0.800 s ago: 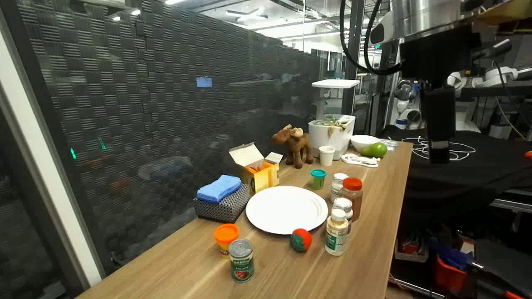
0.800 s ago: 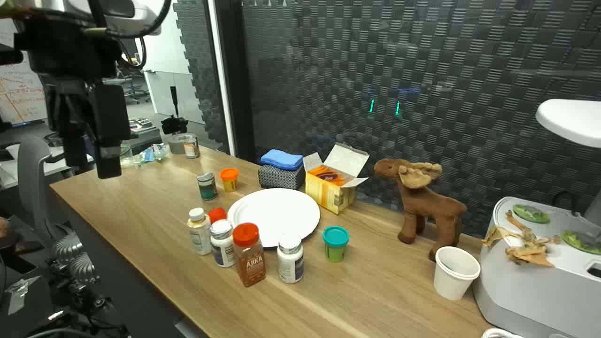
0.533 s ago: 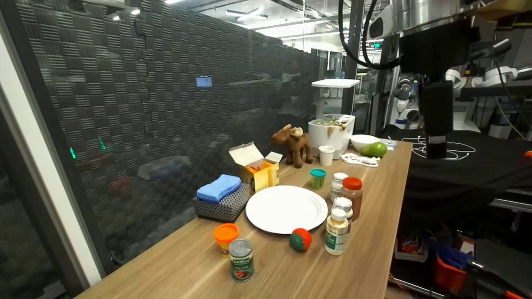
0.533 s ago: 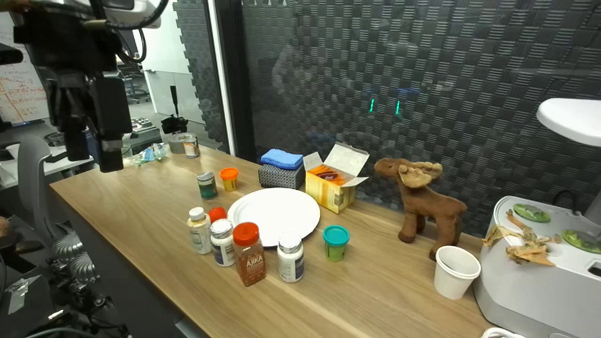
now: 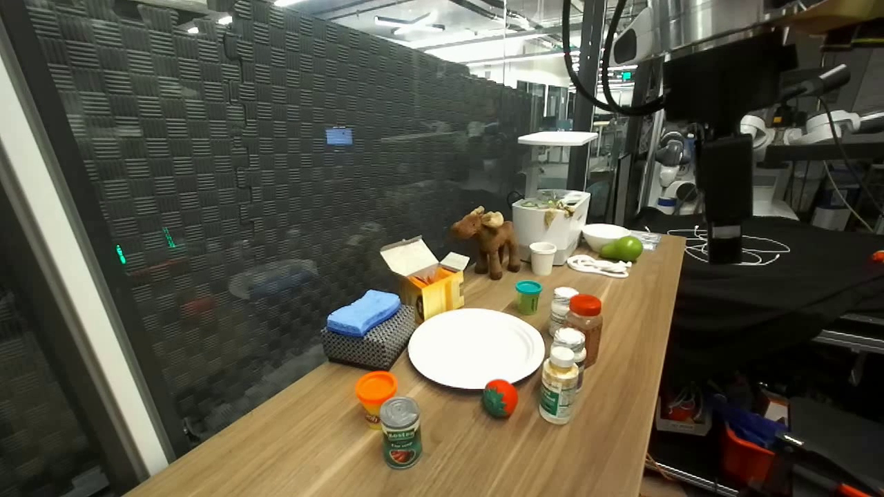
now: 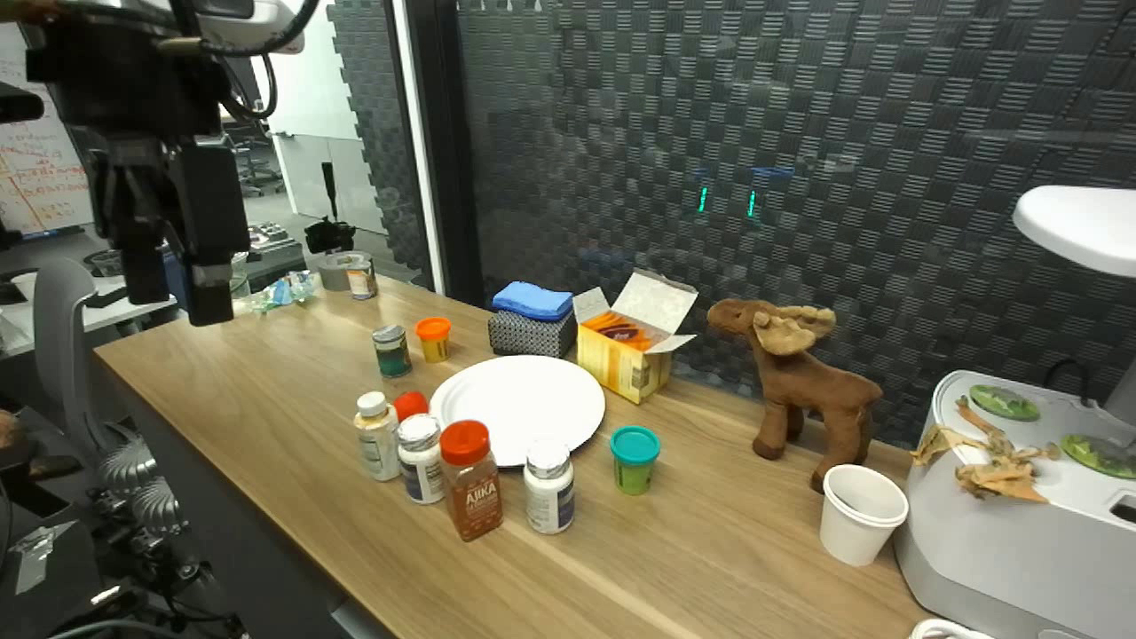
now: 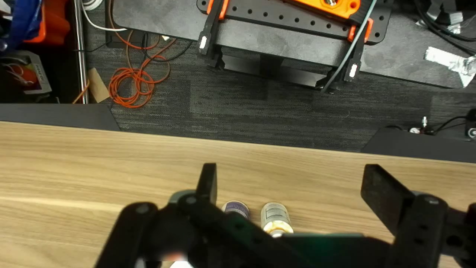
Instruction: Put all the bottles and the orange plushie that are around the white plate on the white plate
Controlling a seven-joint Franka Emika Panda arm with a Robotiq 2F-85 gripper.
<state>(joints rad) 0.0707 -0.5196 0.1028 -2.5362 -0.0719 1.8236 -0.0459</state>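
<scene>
Red-capped, likely stiff and slick, the bottle (image 5: 589, 330) right of the plate (image 5: 469, 348) invites the empty, wide-spread hand (image 7: 292, 182) around its middle.

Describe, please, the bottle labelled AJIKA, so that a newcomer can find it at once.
On the wooden table, find the white plate. Beside it, among three pale bottles, stands the reddish-brown AJIKA bottle. Only this one has a red cap; theirs are pale.

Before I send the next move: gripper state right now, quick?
Gripper: open wide, holding nothing.
</scene>
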